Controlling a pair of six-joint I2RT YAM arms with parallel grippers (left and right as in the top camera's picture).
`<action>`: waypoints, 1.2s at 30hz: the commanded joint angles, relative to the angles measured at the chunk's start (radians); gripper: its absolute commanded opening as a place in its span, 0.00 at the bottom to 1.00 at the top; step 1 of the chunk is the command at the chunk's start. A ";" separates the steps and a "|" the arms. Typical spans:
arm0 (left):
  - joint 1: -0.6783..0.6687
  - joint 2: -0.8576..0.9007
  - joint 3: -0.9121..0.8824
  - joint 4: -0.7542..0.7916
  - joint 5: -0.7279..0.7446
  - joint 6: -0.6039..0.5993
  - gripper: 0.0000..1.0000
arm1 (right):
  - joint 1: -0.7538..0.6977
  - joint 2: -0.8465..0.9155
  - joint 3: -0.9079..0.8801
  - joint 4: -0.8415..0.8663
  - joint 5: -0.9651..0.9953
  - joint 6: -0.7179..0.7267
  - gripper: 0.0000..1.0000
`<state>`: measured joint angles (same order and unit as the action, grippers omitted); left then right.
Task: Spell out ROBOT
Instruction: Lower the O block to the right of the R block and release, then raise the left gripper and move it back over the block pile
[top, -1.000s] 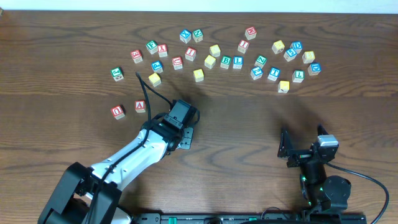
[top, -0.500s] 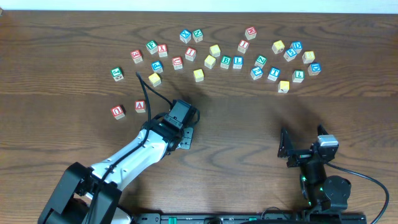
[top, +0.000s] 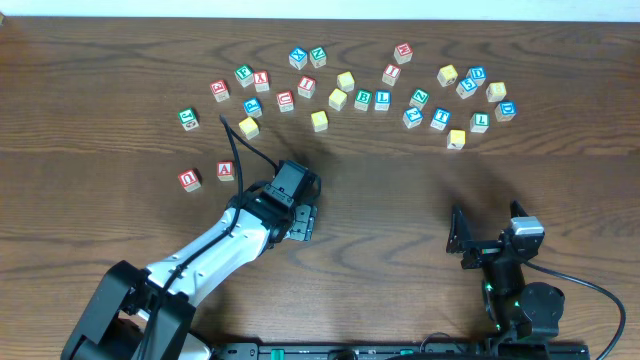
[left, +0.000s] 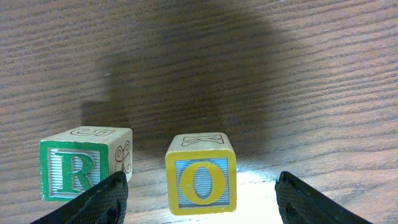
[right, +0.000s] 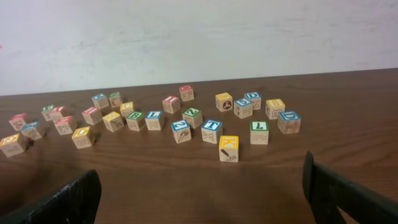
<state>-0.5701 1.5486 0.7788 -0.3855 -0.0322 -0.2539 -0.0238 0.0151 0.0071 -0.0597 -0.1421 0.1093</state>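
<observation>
1. Overhead, the left arm (top: 225, 245) reaches toward the middle of the surface (top: 400, 200), and its jaws hide whatever lies beneath them. The right arm (top: 500, 250) sits folded at the near edge. Loose letter blocks (top: 362, 99) scatter along the far side, and two red-lettered blocks (top: 226, 171) lie apart at the left.
2. Left wrist: the left jaws stand spread, fingers (left: 102, 199) low at either edge. The O block (left: 200, 180) stands upright between them, touched by neither. The R block (left: 78, 165) stands just beside it on its left, a gap between the two.
3. Right wrist: the right jaws are spread wide over bare wood — the scattered blocks lie well beyond them.
</observation>
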 joint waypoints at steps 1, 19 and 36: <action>0.005 -0.032 0.019 0.000 -0.010 0.018 0.75 | -0.006 -0.004 -0.002 -0.003 -0.006 -0.010 0.99; 0.005 -0.061 0.112 0.014 -0.012 0.113 0.76 | -0.006 -0.004 -0.002 -0.003 -0.006 -0.010 0.99; 0.120 -0.124 0.381 -0.013 -0.065 0.206 0.71 | -0.006 -0.004 -0.002 -0.003 -0.006 -0.010 0.99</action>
<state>-0.4816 1.4357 1.1152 -0.3889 -0.0826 -0.0704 -0.0238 0.0151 0.0071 -0.0597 -0.1421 0.1093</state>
